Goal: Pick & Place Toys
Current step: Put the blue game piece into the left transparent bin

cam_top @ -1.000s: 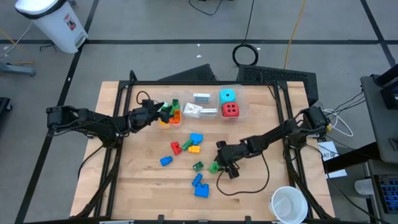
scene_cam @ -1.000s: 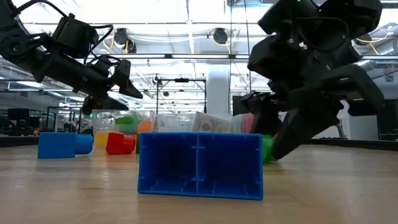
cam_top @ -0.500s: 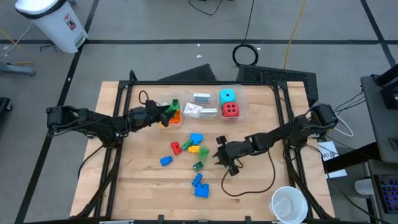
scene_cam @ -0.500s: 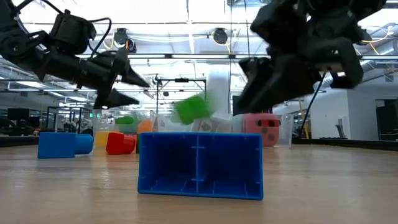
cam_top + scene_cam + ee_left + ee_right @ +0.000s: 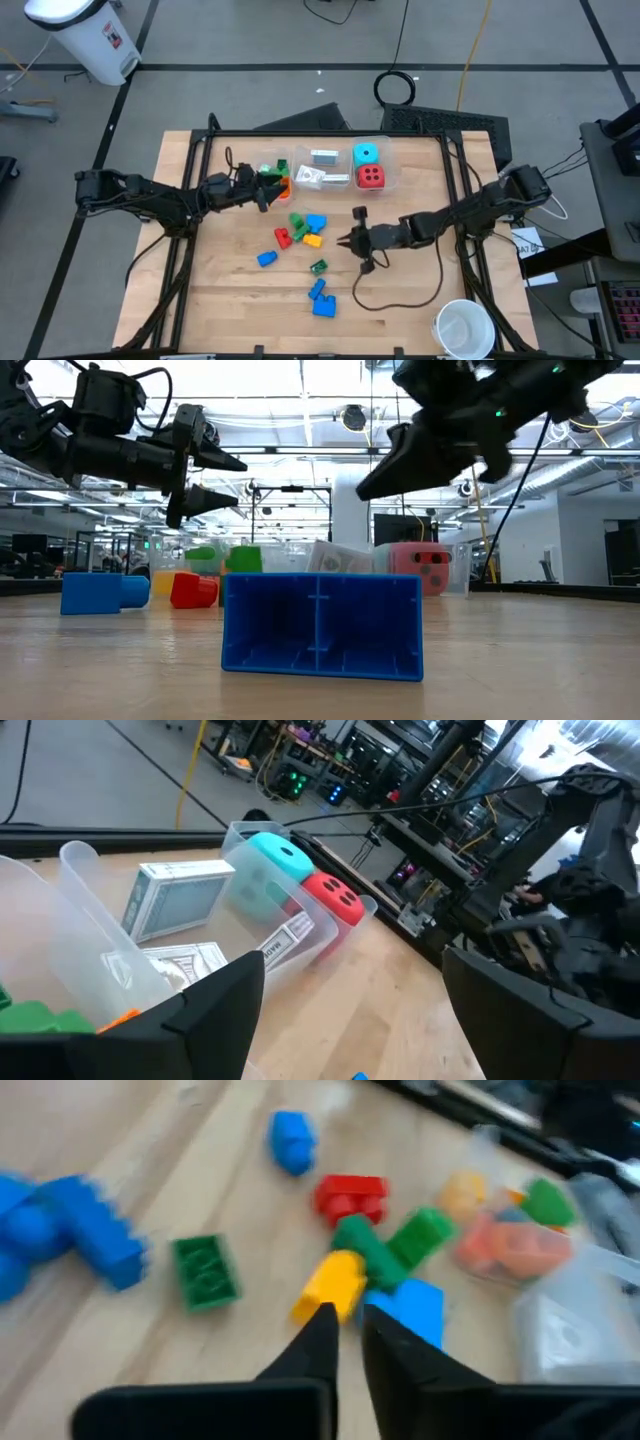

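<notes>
Right gripper (image 5: pixel 347 241) above mid-table, fingers pressed together, nothing between them; right wrist view shows the two tips (image 5: pixel 318 1342) almost touching, pointed at the brick pile. Nearest to it: yellow brick (image 5: pixel 312 240), blue brick (image 5: pixel 316 222), green brick (image 5: pixel 298 222) and red brick (image 5: pixel 283 238), bunched together just left of the gripper. Small green brick (image 5: pixel 318 267) lies apart, nearer the front edge. Round blue piece (image 5: pixel 266 259) sits left of that. Big blue bricks (image 5: pixel 321 299) lie together closest to the front edge; one fills the foreground in the low view (image 5: pixel 321 624).

Left gripper (image 5: pixel 262 186) spread wide, holding nothing, hovering at the left bin (image 5: pixel 283 197), which holds green and orange bricks (image 5: pixel 281 181). Left wrist view: both fingers (image 5: pixel 215 1020) far apart over the bin edge.

Next bin (image 5: pixel 342 173) holds cards (image 5: pixel 323 157). Right bin (image 5: pixel 390 172) holds cyan die (image 5: pixel 365 154) and red die (image 5: pixel 370 176), cyan behind red.

Cup (image 5: pixel 464 327) at the table's front right corner, well apart from the toys.
</notes>
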